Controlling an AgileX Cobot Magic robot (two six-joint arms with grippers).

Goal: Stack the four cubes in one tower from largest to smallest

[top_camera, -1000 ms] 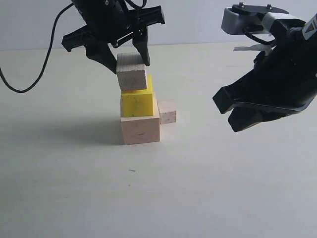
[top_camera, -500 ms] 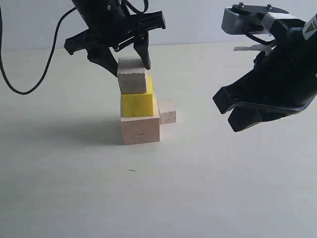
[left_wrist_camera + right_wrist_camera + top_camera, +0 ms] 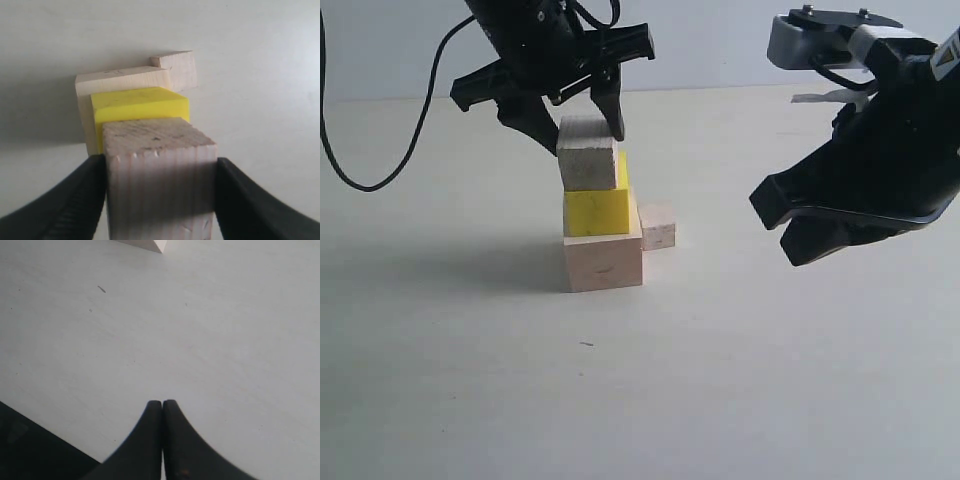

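Note:
The largest pale wooden cube stands on the table with the yellow cube on top of it. My left gripper is shut on the small wooden cube, which sits level on the yellow cube's top, slightly toward its left. In the left wrist view both black fingers press the sides of the small cube, above the yellow cube. The smallest wooden cube lies on the table against the largest cube's back right. My right gripper hangs shut and empty at the right.
A black cable loops over the table at the far left. The right wrist view shows bare pale table and a corner of the largest cube. Table stretches in front of the stack.
One second ago the small cube hung tilted in my left gripper; it has come level and settled on the yellow cube. The right arm has not moved.

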